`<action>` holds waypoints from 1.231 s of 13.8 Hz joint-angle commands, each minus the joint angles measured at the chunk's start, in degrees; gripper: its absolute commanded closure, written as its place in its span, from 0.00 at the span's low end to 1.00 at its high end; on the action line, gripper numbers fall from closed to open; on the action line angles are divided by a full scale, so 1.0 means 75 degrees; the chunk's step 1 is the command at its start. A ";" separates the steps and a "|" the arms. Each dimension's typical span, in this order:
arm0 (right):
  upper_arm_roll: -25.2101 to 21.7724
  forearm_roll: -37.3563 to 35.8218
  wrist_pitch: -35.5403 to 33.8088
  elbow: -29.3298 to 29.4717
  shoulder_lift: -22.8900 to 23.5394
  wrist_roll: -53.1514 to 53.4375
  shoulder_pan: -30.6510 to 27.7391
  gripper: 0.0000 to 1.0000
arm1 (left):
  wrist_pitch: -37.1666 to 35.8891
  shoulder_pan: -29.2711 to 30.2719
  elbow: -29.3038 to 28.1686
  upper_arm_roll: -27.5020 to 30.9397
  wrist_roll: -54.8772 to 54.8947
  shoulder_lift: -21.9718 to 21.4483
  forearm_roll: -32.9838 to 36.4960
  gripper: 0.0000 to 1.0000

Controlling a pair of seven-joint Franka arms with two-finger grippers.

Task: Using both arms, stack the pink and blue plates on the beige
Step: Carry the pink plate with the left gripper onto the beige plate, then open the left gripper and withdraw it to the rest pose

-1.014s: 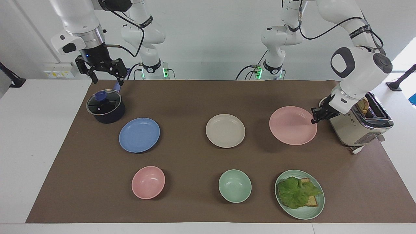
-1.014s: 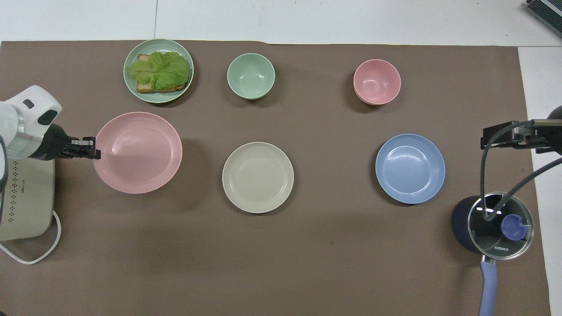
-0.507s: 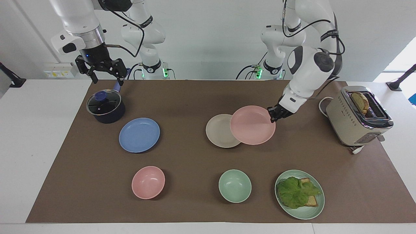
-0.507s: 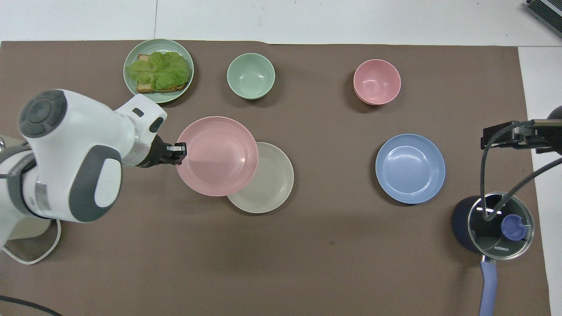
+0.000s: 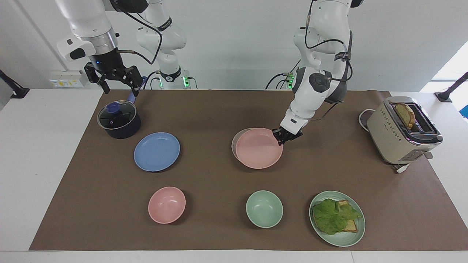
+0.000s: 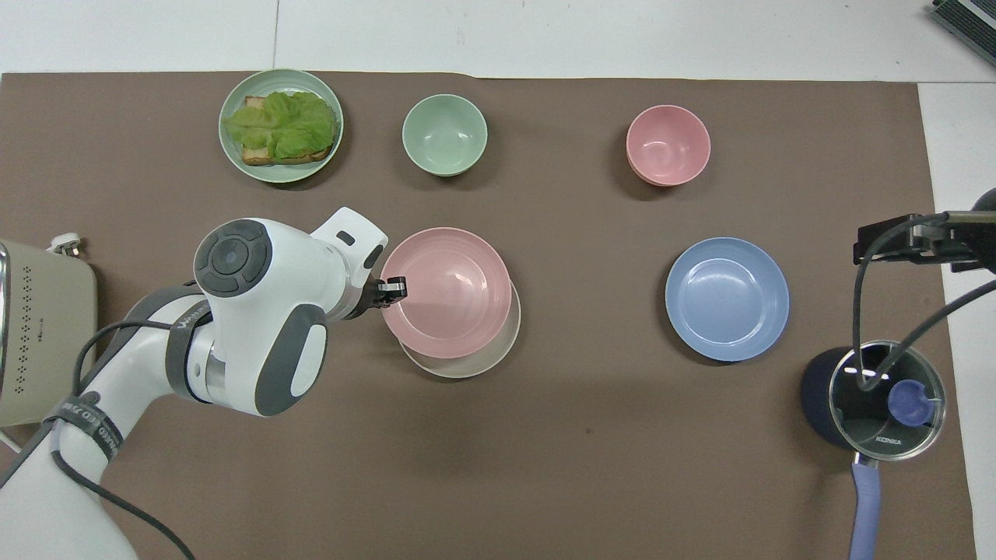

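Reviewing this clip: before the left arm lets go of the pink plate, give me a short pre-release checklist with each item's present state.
1. Left gripper shut on the pink plate at its rim: ok.
2. Pink plate over the beige plate: ok, it covers most of it.
3. Pink plate centred on the beige plate: not ok; a beige crescent shows on the side nearer the robots.
4. Pink plate resting on the beige plate: cannot tell.
5. Blue plate flat on the mat, toward the right arm's end, not yet picked: ok.
6. Right gripper waits open high up beside the pot, away from the stack: ok.
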 commanded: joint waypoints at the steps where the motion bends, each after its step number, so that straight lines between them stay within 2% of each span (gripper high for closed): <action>1: 0.0017 0.0213 0.0044 0.0048 0.0030 0.0069 -0.0118 0.00 | 0.0461 -0.0278 -0.0495 0.0132 -0.0026 -0.0277 -0.0143 1.00; 5: 0.0017 0.0213 0.0044 0.0048 0.0030 0.0069 -0.0118 0.00 | 0.0555 -0.0384 -0.0601 0.0143 -0.0026 -0.0253 -0.0143 1.00; 6: 0.0017 0.0213 0.0044 0.0048 0.0030 0.0069 -0.0106 0.00 | 0.0649 -0.0384 -0.0590 0.0132 -0.0003 -0.0184 -0.0143 0.97; 7: 0.0017 0.0213 0.0032 0.0048 0.0030 0.0069 -0.0106 0.00 | 0.0673 -0.0361 -0.0590 0.0143 0.0056 -0.0171 -0.0143 0.46; 10: 0.0017 0.0213 0.0044 0.0048 0.0030 0.0069 -0.0118 0.00 | 0.0650 -0.0267 -0.0473 0.0144 0.0103 -0.0124 -0.0132 0.04; 11: 0.0017 0.0213 0.0044 0.0048 0.0030 0.0069 -0.0106 0.00 | 0.0557 -0.0255 -0.0391 0.0155 0.0091 -0.0124 -0.0143 0.00; 13: 0.0017 0.0213 0.0044 0.0048 0.0030 0.0069 -0.0106 0.00 | 0.0218 -0.0232 -0.0146 0.0213 0.0021 -0.0182 -0.0085 0.00; 17: 0.0017 0.0213 0.0021 0.0048 0.0030 0.0069 -0.0106 0.00 | -0.1222 0.0551 0.0850 0.0226 0.0056 -0.0323 0.0476 0.00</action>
